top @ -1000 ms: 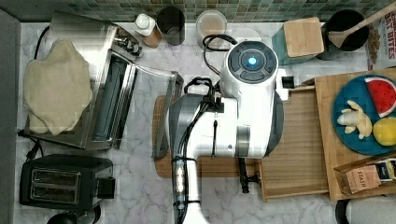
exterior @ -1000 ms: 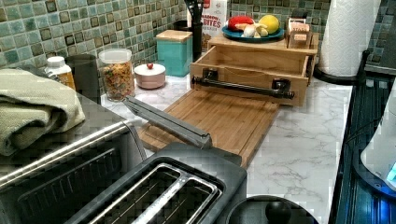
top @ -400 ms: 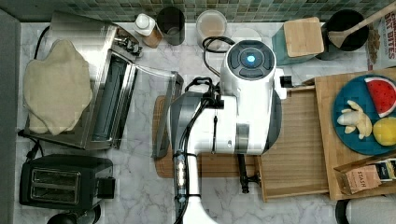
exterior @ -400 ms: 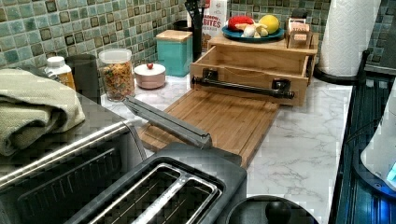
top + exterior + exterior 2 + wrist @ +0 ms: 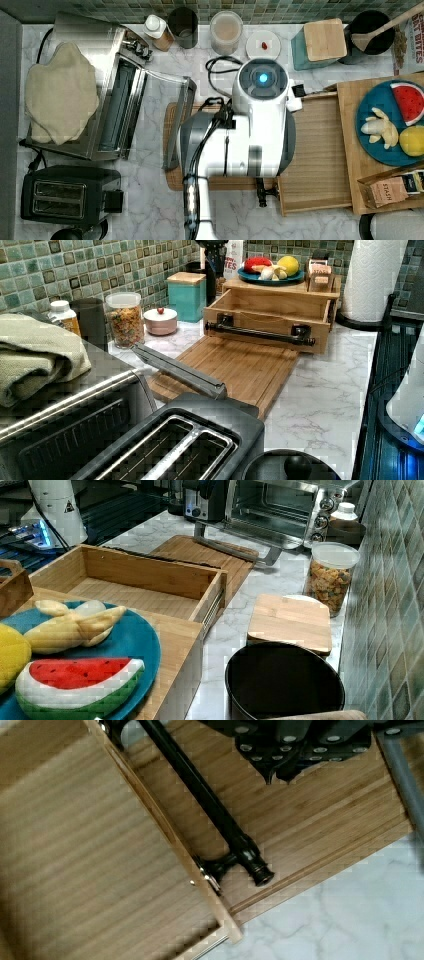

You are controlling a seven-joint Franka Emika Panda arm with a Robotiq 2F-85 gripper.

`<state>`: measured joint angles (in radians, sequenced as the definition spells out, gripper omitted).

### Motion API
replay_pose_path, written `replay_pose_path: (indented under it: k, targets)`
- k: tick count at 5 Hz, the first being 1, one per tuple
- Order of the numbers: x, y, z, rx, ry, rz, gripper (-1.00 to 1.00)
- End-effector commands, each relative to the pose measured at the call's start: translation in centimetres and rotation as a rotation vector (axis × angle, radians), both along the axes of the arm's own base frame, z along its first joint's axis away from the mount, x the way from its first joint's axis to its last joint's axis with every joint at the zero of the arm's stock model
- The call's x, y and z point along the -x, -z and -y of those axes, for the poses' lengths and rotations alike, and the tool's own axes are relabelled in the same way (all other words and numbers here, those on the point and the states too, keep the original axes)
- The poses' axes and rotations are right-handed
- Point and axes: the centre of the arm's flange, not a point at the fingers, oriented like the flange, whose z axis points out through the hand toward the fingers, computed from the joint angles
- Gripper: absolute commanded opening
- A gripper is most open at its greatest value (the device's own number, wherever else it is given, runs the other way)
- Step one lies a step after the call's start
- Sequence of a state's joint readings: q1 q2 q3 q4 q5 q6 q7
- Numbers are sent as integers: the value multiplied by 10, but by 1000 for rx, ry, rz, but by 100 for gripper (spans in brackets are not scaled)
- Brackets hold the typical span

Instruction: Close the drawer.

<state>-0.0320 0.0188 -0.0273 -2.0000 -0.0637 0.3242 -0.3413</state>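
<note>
The tool (image 5: pixel 295 750) appears in the wrist view as dark metal plates and screw heads hanging above the cutting board (image 5: pixel 320 815), a short way off the drawer's black bar handle (image 5: pixel 210 815); its fingers are almost shut, the tips close together near the picture's top edge. It touches nothing that can be seen.

In the top view the white arm (image 5: pixel 250 130) covers the seam between board and drawer (image 5: pixel 320 165), with the handle's end (image 5: pixel 262 192) poking out at 6 o'clock from the arm body. The drawer stands pulled out of its wooden stand (image 5: pixel 357 165), its lined bottom bare; it lies at 3 o'clock from the arm. In the left view the drawer (image 5: pixel 272 307) juts forward over the far edge of the board (image 5: pixel 235 365), which probably touches its front, though the angle is low.

On the stand, a blue plate (image 5: pixel 385 122) carries toy fruit. At 9 o'clock from the arm an open toaster oven (image 5: pixel 120 110) sits on the marble desk (image 5: pixel 150 200), with a black toaster (image 5: pixel 65 195) at 8 o'clock.
</note>
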Motion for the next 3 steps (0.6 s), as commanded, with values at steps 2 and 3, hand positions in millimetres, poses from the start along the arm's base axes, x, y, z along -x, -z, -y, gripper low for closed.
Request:
replay_pose_path:
  k: [2, 3]
  targets:
    - [58, 56, -51, -66, -550, 51, -100]
    - [63, 83, -43, -50, -631, 63, -100]
